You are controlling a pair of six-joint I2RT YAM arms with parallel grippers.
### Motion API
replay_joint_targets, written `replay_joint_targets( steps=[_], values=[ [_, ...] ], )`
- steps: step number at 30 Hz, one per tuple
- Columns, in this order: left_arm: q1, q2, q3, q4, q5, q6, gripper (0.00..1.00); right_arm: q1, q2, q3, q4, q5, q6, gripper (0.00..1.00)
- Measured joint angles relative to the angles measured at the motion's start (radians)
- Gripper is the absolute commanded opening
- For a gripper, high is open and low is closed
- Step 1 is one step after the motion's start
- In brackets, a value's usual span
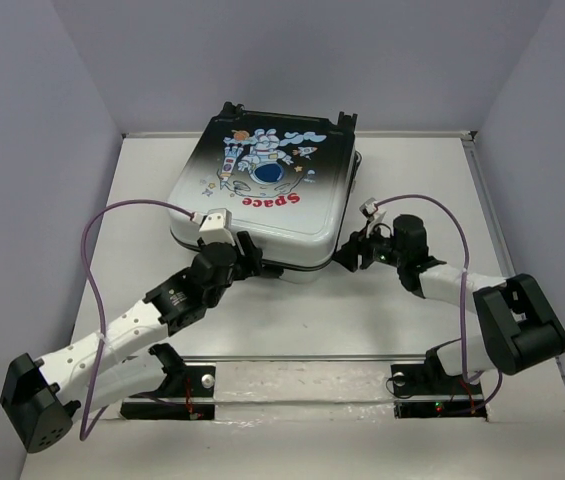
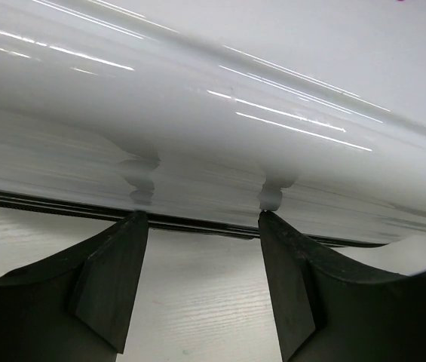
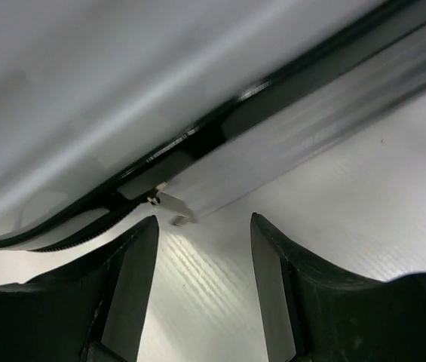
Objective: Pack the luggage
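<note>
A: Near side first. What are the grippers doing?

B: The left gripper (image 2: 201, 219) has its jaws well apart and holds nothing. Both tips touch the near wall of the luggage (image 1: 262, 200), just above the zip seam (image 2: 197, 224). The right gripper (image 3: 203, 222) is at the near right corner, jaws partly apart and empty. The zip pull (image 3: 173, 205) lies just ahead of the gap, toward the left finger, untouched.

A: And the luggage itself?

B: It lies flat on the counter (image 1: 362, 330), mid to far side and turned a little. The printed face is up and the wheels (image 1: 230, 108) are at the far edge.

A: Progress?

B: Late stage, by my reading. The lid is down on the base and the contents are hidden. Zipping looks like what is left. Fine teeth show to the left of the pull, but I cannot tell how much of the zip is run.

A: Materials?

B: The fingers are matt black wedges. The counter is matt white with a faint grain. The pull is a small flat silver tab on a black zip band. The shell is hard and glossy, with long light streaks and rounded, stepped edges. It is white at the near end and fades to black at the far end, with an astronaut print and "Space" in red.
</note>
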Motion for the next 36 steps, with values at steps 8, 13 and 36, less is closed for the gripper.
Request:
replay_joint_targets(
  steps=[8,13,36],
  values=[
    [0.013,-0.047,0.000,-0.032,-0.013,-0.011,0.71,0.000,-0.004,0.000,0.109,0.014,-0.045,0.56],
    [0.018,-0.060,-0.001,-0.022,0.011,-0.018,0.71,-0.002,0.055,0.000,0.208,-0.046,-0.015,0.43],
    [-0.131,0.221,-0.001,0.138,0.268,0.050,0.73,0.018,0.205,-0.109,0.678,-0.116,0.271,0.07]
  ],
)
